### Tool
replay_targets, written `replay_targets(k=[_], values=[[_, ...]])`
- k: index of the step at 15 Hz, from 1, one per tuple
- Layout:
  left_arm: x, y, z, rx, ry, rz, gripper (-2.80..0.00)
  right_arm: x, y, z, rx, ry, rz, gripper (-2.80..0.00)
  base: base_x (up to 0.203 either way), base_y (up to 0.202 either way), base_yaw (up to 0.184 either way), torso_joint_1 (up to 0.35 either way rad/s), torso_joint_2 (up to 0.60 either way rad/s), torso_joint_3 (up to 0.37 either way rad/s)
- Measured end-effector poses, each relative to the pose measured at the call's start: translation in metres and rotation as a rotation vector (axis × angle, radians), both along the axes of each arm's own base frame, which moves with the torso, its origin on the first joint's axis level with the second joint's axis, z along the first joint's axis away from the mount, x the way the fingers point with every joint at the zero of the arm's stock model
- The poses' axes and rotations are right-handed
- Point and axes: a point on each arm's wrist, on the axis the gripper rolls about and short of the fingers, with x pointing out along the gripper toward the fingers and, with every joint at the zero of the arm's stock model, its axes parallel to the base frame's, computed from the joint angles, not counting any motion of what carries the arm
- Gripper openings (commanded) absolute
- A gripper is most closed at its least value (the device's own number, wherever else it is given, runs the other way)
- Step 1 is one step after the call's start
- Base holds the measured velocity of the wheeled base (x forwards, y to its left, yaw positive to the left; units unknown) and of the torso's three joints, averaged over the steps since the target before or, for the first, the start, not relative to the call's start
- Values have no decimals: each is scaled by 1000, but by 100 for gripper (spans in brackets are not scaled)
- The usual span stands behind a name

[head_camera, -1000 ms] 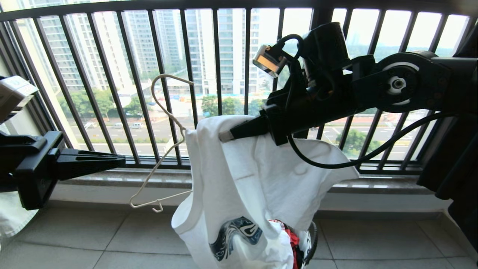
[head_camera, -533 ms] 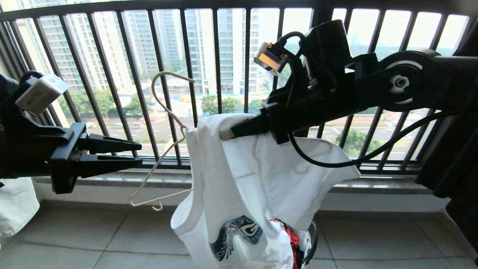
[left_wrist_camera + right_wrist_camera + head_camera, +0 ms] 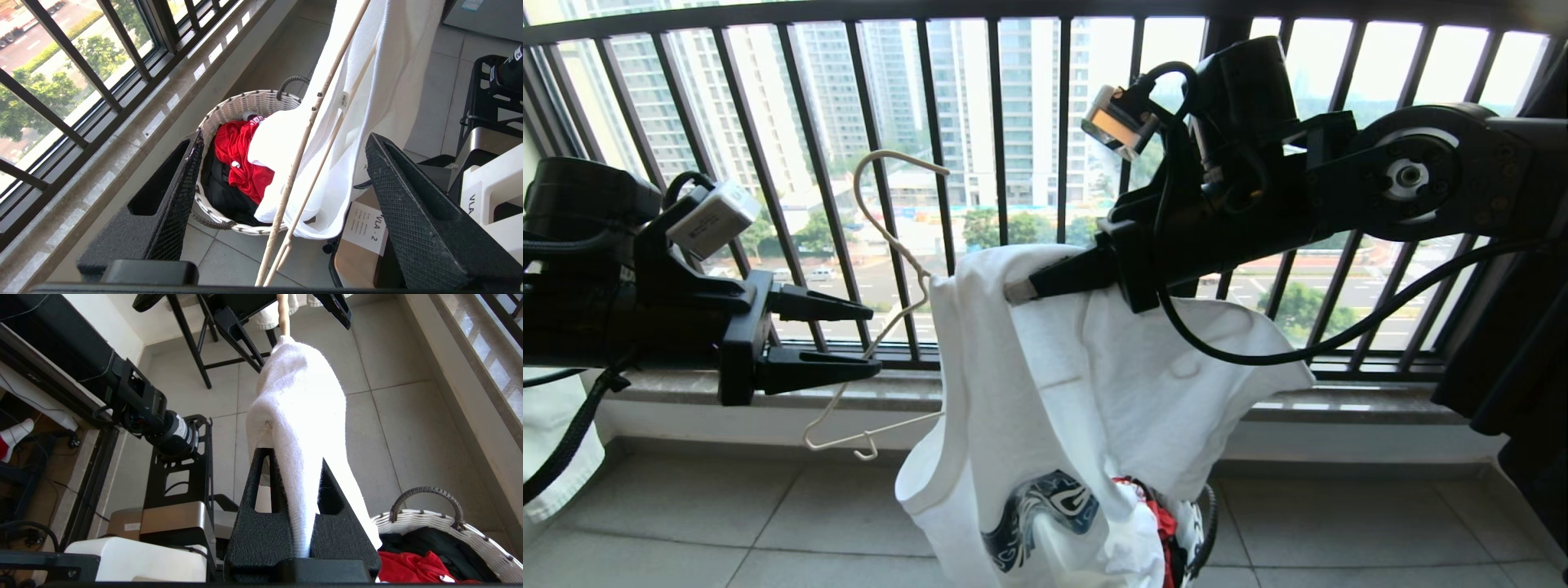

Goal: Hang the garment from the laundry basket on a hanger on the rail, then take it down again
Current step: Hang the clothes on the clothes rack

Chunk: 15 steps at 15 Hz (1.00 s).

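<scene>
The right gripper (image 3: 1023, 291) is pinched tight on a fold of the white T-shirt (image 3: 1078, 392), holding it up in front of the window railing (image 3: 996, 131). The shirt's lower part hangs down into the laundry basket (image 3: 245, 107), which stands on the floor tiles (image 3: 686, 523) just beside the stone ledge under the railing. The wire hanger (image 3: 882, 269) is threaded into the shirt; its hook and one shoulder stick out free, the other shoulder hidden under cloth. The left gripper (image 3: 866, 339) has its fingers spread wide, one on each side of the hanger's wires, holding nothing. The basket's far rim is cut off behind the shirt. A red garment (image 3: 241, 159) and a black garment (image 3: 222, 194) lie inside it.
</scene>
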Motion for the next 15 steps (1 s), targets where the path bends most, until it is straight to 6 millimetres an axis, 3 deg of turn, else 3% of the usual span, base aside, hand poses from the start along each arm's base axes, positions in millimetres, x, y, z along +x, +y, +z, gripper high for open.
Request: replay_targets(k=[6, 7, 8, 15], values=[[18, -12, -16, 2, 50, -52, 0, -2, -2, 3, 3, -7, 0, -280, 0, 0, 0, 0, 0, 0], [20, -15, -18, 1, 57, -62, -226, -3, -2, 3, 4, -7, 0, -280, 0, 0, 0, 0, 0, 0], [21, -16, -20, 2, 63, -67, -280, -3, -2, 3, 4, -8, 1, -280, 0, 0, 0, 0, 0, 0], [25, -19, -26, 2, 85, -78, -280, -4, -3, 5, 7, -14, 0, -280, 0, 0, 0, 0, 0, 0]])
